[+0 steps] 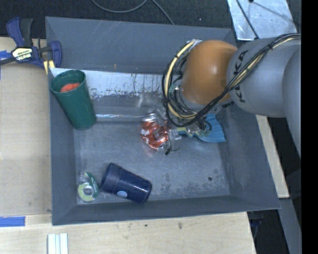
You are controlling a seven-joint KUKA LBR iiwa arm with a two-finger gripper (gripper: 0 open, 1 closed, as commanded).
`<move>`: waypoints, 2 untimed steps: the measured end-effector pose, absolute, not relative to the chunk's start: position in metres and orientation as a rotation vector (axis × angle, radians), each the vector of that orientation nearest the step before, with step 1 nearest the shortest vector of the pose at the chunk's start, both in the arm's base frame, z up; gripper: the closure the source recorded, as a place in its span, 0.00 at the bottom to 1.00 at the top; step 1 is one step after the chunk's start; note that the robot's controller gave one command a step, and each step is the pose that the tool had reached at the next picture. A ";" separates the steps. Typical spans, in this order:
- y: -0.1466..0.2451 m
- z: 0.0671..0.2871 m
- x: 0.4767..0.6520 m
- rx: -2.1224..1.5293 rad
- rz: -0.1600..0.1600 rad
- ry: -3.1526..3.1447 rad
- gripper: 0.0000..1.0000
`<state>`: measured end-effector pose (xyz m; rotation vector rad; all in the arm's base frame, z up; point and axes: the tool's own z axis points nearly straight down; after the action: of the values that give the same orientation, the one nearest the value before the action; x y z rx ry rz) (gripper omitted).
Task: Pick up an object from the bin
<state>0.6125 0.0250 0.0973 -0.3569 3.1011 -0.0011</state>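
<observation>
Down in the middle of the bin [148, 36] sits the red lump [155, 133], a crumpled red-and-silver thing, and that is the piece nearest the action. The arm [270, 78] comes in from the right, the orange cover [209, 70] hangs over the back half of the floor, and the jaws are low beneath it at the lump's right edge. Whether they touch it or sit just beside it is hard to say, and I cannot tell if the jaws are apart or together, tucked as they are under cover and cables. So the lump lies to the left of the jaws, at about the same depth in the bin. It looks compact, a shade longer front to back than across. Just right of the jaws a blue thing [214, 133] pokes out from under the wrist, near enough to get caught up in a grab. Open floor lies to the lump's left and front. The green cup [77, 102] at the back left, the navy cup [126, 184] lying on its side at the front left and the small clear roll [88, 188] beside it are all well apart. The back wall is near, so a straight lift looks the cleanest way out.
</observation>
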 end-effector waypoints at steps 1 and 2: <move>0.025 0.131 0.607 -0.370 0.002 3.111 1.00; 0.025 0.150 0.618 -0.348 -0.001 3.090 1.00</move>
<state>0.6182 0.0250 0.1503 -0.3476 3.0897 -0.0012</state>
